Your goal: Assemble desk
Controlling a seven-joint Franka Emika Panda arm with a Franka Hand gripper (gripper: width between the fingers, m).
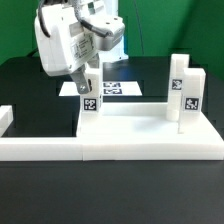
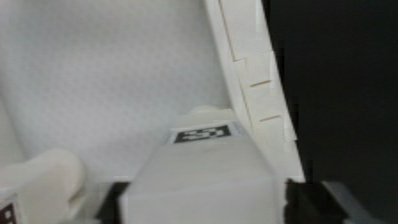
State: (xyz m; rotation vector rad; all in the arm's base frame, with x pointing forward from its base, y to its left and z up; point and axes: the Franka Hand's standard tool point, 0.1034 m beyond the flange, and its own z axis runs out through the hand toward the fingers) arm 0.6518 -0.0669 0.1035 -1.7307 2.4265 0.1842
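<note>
- Black table (image 1: 30,95) fills the scene; green backdrop (image 1: 15,25) behind it, upper part of the exterior view
- Desk top (image 1: 150,130), white tray with raised rim, lies flat near the front edge, toward the exterior view's right
- Four tagged legs stand upright on it: two left legs (image 1: 88,100) and two right legs (image 1: 187,95)
- Border rail (image 1: 35,148) touches the tray's left end
- Marker board (image 1: 120,88) lies flat behind the tray
- Gripper (image 1: 86,72) hangs right over one left leg; fingers (image 2: 116,200) grip the leg
- Wrist view: white tray floor and rim (image 2: 249,90), two small tags (image 2: 203,134)
</note>
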